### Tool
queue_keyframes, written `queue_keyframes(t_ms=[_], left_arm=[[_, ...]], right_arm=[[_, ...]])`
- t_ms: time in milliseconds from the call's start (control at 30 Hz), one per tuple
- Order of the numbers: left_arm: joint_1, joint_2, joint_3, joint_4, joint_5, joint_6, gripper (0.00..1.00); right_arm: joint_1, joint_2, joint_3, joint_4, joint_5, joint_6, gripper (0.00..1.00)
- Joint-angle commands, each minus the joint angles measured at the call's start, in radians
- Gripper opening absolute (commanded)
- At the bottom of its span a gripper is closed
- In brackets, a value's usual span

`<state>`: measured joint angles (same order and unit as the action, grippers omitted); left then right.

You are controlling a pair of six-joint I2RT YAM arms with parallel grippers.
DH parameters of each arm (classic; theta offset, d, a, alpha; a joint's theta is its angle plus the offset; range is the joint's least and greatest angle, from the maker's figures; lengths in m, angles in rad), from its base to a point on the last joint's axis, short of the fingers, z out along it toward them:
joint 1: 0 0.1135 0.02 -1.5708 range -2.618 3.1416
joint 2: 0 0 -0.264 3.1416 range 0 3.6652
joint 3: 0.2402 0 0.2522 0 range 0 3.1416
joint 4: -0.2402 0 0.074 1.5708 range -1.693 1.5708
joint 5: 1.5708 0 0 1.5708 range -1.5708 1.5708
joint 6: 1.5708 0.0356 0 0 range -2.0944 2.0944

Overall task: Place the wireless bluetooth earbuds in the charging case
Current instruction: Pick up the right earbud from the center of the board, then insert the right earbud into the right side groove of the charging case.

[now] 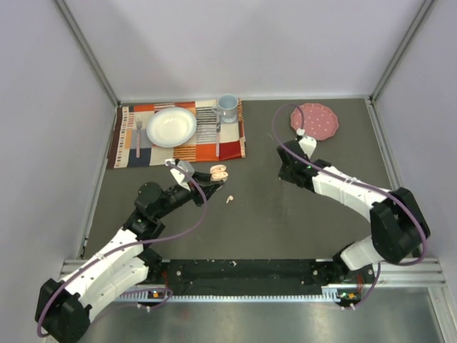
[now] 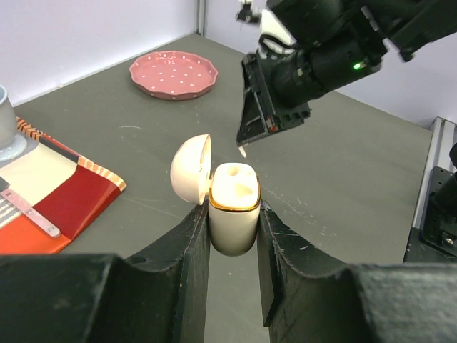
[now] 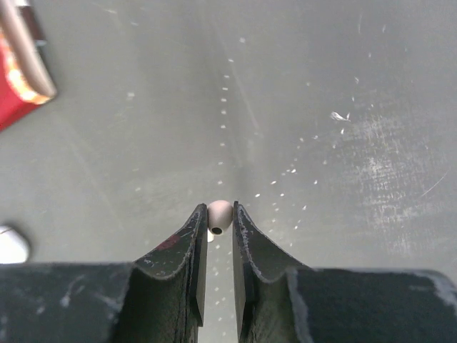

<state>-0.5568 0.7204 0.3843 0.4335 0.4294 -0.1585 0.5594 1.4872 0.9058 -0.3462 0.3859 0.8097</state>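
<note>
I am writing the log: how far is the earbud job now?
Done: the charging case stands open in the left hand. In hand: the right hand pinches one earbud, apart from the case. Left: seat it, then the loose earbud on the table.

The bench point(image 1: 285, 229) is dull dark grey, flecked with pale scratches. The placemat point(image 1: 230, 148) is patchwork: orange, red and cream blocks beside black-and-white stripes. On the placemat sit a white bowl point(image 1: 171, 126) and a pale blue cup point(image 1: 228, 107). Right of the placemat, the plate point(image 1: 314, 120) is pink with small white dots. The charging case point(image 2: 235, 193) is cream-white with a thin gold rim. The earbud point(image 3: 219, 213) is off-white with a dark opening. The left tool point(image 2: 233, 229) and right tool point(image 3: 220, 218) have black fingers. The arms point(image 1: 114, 268) are white and black, with purple cables point(image 1: 273, 132).
</note>
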Motion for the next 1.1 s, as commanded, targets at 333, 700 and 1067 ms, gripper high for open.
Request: queue_keyframes(t_ms=[333, 700, 1067], left_arm=[[0.005, 0.096, 0.038, 0.189, 0.060, -0.049, 0.00], [-0.006, 0.163, -0.018, 0.396, 0.046, -0.142, 0.00], [-0.054, 0.194, -0.041, 0.448, -0.034, -0.104, 0.00]], right_arm=[[0.357, -0.318, 0.163, -0.074, 0.442, -0.196, 0.00], [0.575, -0.404, 0.223, 0.024, 0.547, -0.316, 0.00], [0.724, -0.363, 0.174, 0.361, 0.659, -0.532, 0.00]])
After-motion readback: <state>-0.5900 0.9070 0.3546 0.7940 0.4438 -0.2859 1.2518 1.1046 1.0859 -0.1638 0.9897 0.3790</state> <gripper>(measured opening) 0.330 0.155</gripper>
